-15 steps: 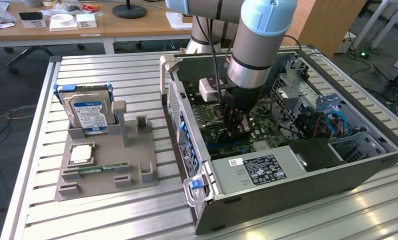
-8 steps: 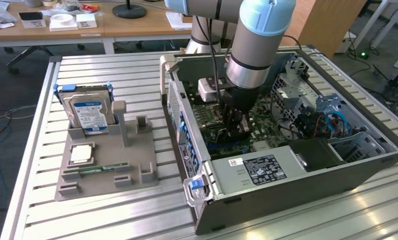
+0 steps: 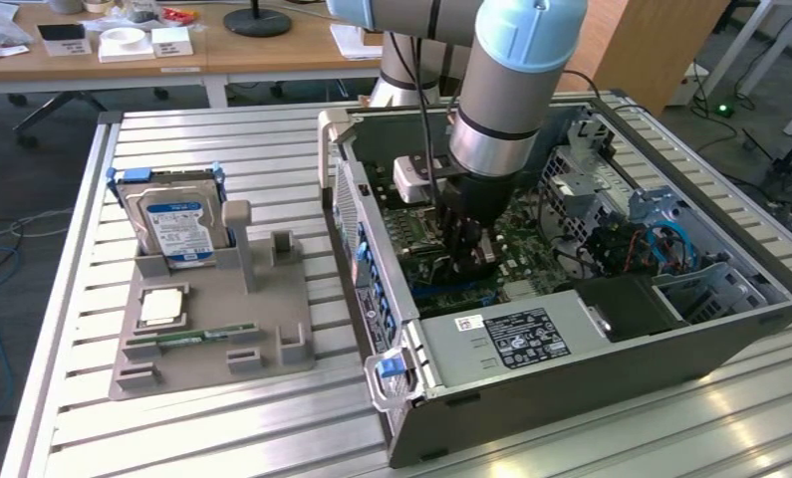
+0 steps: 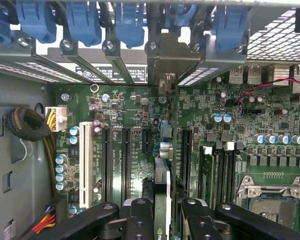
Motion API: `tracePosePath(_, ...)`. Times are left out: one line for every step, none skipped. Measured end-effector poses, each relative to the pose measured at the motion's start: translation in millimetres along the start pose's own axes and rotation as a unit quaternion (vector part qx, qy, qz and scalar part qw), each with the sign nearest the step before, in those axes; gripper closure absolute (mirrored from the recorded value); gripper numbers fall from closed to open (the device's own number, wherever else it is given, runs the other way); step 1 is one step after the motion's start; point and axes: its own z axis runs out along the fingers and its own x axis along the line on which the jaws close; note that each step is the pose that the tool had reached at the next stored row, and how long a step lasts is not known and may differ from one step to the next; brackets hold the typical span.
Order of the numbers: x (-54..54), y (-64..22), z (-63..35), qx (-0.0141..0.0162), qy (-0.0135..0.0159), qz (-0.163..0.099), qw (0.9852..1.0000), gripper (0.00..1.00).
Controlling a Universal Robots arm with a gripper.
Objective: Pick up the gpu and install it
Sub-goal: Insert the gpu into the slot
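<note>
Gpu (image 4: 161,200) held edge-on between the fingers (image 4: 140,220), above the motherboard (image 4: 270,145) slots inside the computer case (image 3: 555,339).
You risk missing the slot if the card tilts; its bracket may catch.

Robot arm (image 3: 502,110): round tubular links in brushed silver-grey metal, with a pale blue plastic cap at the joint and a dark band low on the wrist section. A thin black cable runs down beside it. White boxy module on the wrist's side. Black gripper (image 4: 162,212): matte black jointed fingers (image 4: 140,220), each link carrying round silver pivot pins.
</note>
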Motion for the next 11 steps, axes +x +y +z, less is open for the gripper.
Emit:
tracePosePath(0.0, 0.0, 0.0, 0.0000, 0.0000, 0.000, 1.0000, 0.74)
tracePosePath(0.0, 0.0, 0.0, -0.0001, 0.0001, 0.000, 1.0000, 0.74)
tracePosePath(0.0, 0.0, 0.1, 0.0000, 0.0000, 0.000, 1.0000, 0.74)
tracePosePath(0.0, -0.1, 0.2, 0.0000, -0.0001, 0.000, 1.0000, 0.74)
tracePosePath(0.0, -0.1, 0.2, 0.0000, -0.0001, 0.000, 1.0000, 0.74)
tracePosePath(0.0, -0.1, 0.2, 0.0000, -0.0001, 0.000, 1.0000, 0.74)
tracePosePath(0.0, -0.1, 0.2, 0.0001, -0.0001, 0.000, 1.0000, 0.74)
tracePosePath(0.0, -0.1, 0.2, 0.0000, -0.0001, 0.000, 1.0000, 0.74)
tracePosePath(0.0, -0.1, 0.2, 0.0001, -0.0001, 0.000, 1.0000, 0.74)
tracePosePath(0.0, -0.1, 0.2, 0.0001, -0.0001, 0.000, 1.0000, 0.74)
tracePosePath(0.0, -0.1, 0.2, 0.0001, -0.0001, 0.000, 1.0000, 0.74)
